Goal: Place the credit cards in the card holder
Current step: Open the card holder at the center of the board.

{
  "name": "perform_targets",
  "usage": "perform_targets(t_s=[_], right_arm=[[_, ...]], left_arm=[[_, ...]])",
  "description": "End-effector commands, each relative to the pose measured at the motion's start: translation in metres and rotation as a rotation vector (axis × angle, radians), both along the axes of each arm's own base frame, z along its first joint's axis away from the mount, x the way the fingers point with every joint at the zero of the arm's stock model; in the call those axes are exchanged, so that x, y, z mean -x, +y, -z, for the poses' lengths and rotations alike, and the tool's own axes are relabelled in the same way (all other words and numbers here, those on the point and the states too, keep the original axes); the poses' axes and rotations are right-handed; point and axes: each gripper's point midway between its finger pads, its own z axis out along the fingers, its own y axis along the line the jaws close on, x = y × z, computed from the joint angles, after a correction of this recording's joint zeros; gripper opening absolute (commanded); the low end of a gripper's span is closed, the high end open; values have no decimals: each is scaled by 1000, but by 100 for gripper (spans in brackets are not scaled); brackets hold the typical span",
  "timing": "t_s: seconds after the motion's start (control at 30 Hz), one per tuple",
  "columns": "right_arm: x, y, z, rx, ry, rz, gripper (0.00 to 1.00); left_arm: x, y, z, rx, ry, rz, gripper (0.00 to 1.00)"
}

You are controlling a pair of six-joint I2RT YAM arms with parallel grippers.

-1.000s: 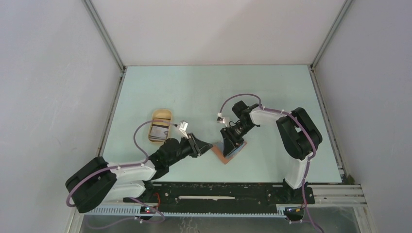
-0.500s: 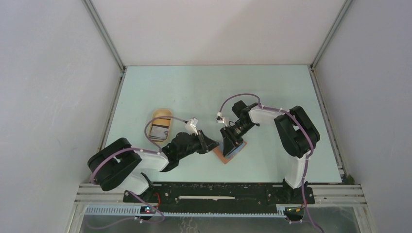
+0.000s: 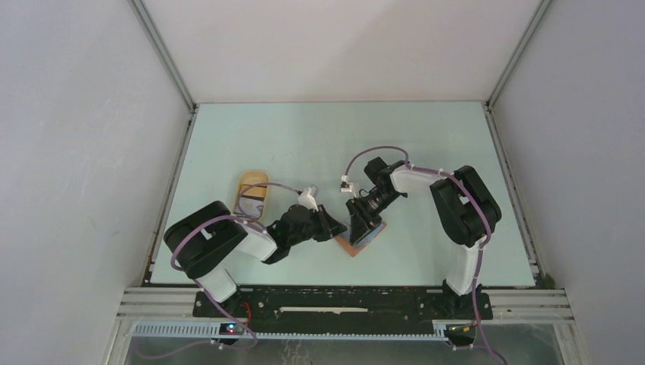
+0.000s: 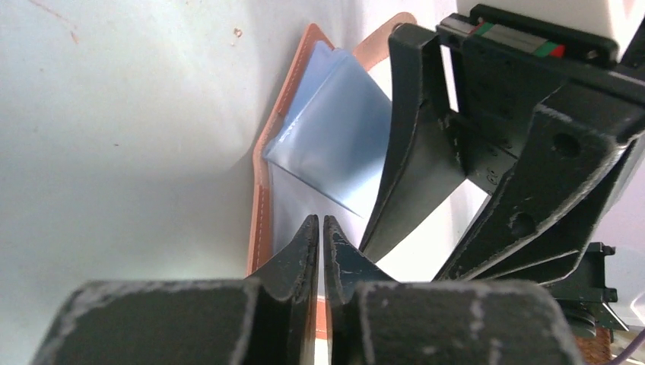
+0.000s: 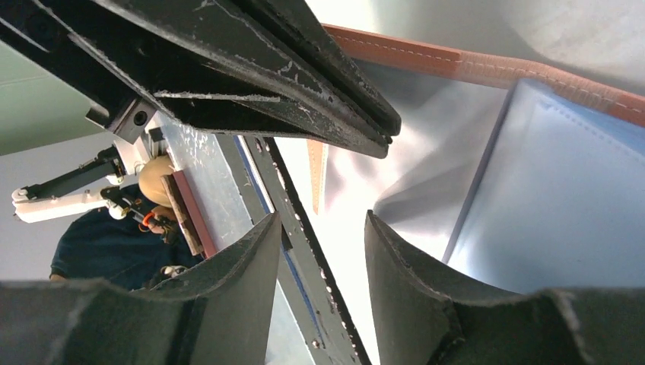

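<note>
The reddish-brown card holder (image 3: 347,245) lies open on the table near the front. Its leather edge (image 4: 262,198) and grey-blue slots (image 4: 335,144) show in the left wrist view, and its slots (image 5: 563,198) in the right wrist view. My right gripper (image 3: 359,226) is open, its fingers (image 4: 403,167) spread and held over the holder. My left gripper (image 3: 335,226) is shut, its tips (image 4: 320,222) just over the holder's left edge, with nothing showing between them. It also shows in the right wrist view (image 5: 384,125). Credit cards (image 3: 250,207) lie in the tan tray.
The pale tan oval tray (image 3: 252,179) stands left of the holder, behind my left arm. The table's front rail (image 5: 297,251) runs close in front of the holder. Grey walls enclose the table on three sides.
My left arm has swung round and its gripper has moved right, up to the holder's left edge. The right gripper and the holder have not moved.
</note>
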Motion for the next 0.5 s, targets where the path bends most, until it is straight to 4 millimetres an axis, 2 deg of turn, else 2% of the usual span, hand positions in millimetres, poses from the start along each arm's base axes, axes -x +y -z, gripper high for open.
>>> perform_targets(t_s=[0.0,0.2,0.3,0.4,0.47], right_arm=[[-11,2,-18,-51,-61,-8,53],[-25,-2,-38,-68,-188,0,53],[-38,-8,-40,-27,-290,8,49],[-49,-14,-28,82,-428,-24,39],[-52,-15,-20,141,-496,-56,26]], left_arm=[[2,3,5,1,33,-32,8],[8,5,15,-39,64,-27,7],[8,7,16,-49,64,-33,7],[9,8,18,-69,63,-31,7],[10,9,16,-68,54,-36,7]])
